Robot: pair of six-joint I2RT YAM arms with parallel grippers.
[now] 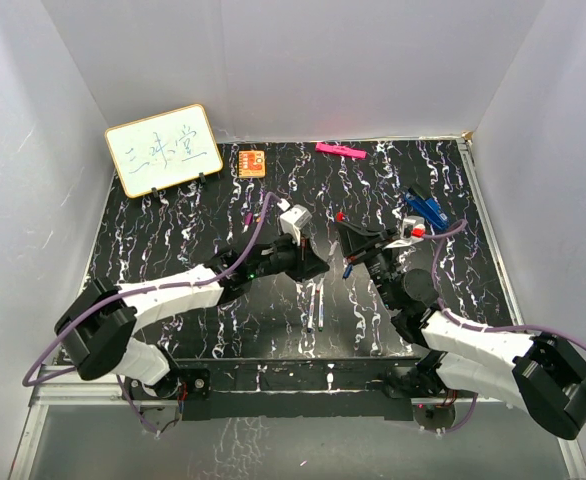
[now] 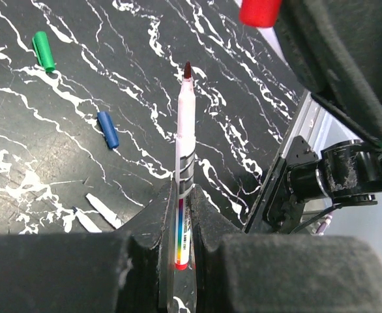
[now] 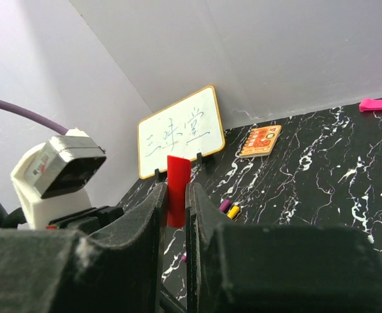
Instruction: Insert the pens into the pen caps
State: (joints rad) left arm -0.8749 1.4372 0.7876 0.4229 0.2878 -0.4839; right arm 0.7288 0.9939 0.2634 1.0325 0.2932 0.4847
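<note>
My left gripper (image 2: 183, 195) is shut on a white pen (image 2: 186, 140) with a dark red tip that points up and away from the jaws. My right gripper (image 3: 176, 195) is shut on the red cap (image 3: 177, 189). The red cap also shows at the top of the left wrist view (image 2: 260, 11), a short gap beyond the pen tip. In the top view both grippers meet at mid-table, left (image 1: 315, 264) and right (image 1: 351, 236). Two more pens (image 1: 316, 305) lie on the mat below them. A green cap (image 2: 44, 51) and a blue cap (image 2: 108, 129) lie loose. Purple (image 3: 224, 205) and yellow (image 3: 233, 211) caps lie together.
A whiteboard (image 1: 163, 148) stands at the back left with an orange card (image 1: 252, 162) beside it. A pink marker (image 1: 339, 150) lies at the back edge. A larger blue object (image 1: 425, 210) sits at the right. White walls enclose the black marbled mat (image 1: 173, 230).
</note>
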